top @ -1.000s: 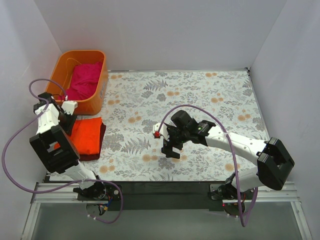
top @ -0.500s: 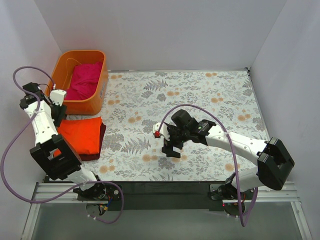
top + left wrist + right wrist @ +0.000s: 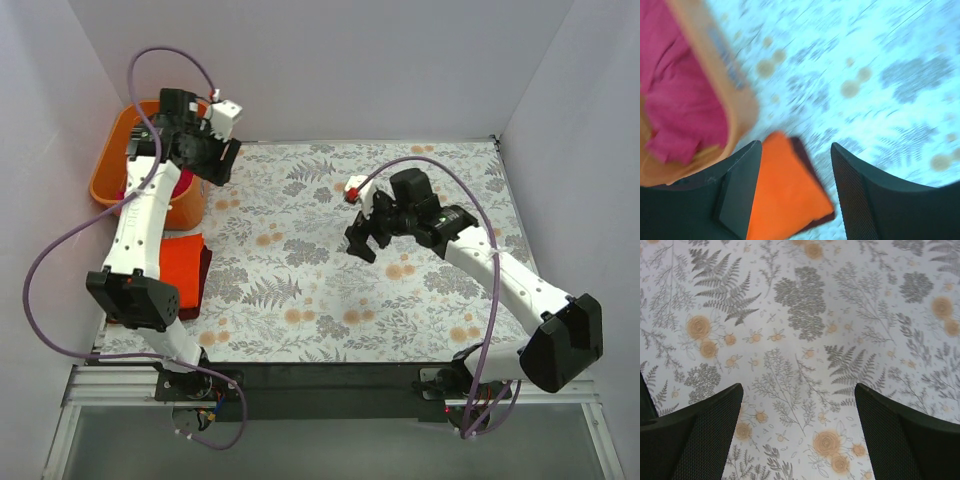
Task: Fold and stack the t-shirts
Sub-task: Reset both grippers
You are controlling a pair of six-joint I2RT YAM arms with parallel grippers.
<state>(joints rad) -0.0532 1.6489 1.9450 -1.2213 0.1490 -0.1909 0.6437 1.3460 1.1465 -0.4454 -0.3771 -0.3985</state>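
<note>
The bright orange-red t-shirt [image 3: 178,272] lies folded on the dark maroon t-shirt [image 3: 204,268] at the table's left edge. Both show blurred in the left wrist view, orange-red [image 3: 782,200] over maroon [image 3: 807,162]. The magenta-pink t-shirt [image 3: 675,95] lies crumpled in the orange tub [image 3: 737,102]; from above only a sliver of it [image 3: 181,181] shows behind the arm. My left gripper [image 3: 212,165] hangs open and empty in the air over the tub's right side, and also shows in the left wrist view [image 3: 796,147]. My right gripper [image 3: 362,240] is open and empty above the table's middle, over bare cloth [image 3: 799,387].
The orange tub [image 3: 108,170] stands at the back left corner, partly hidden by the left arm. A floral tablecloth [image 3: 300,200] covers the table. Pale walls close in the left, back and right sides.
The left arm swung from beside the stack up and right to above the tub's right side. The right gripper moved back and to the right, staying open.
</note>
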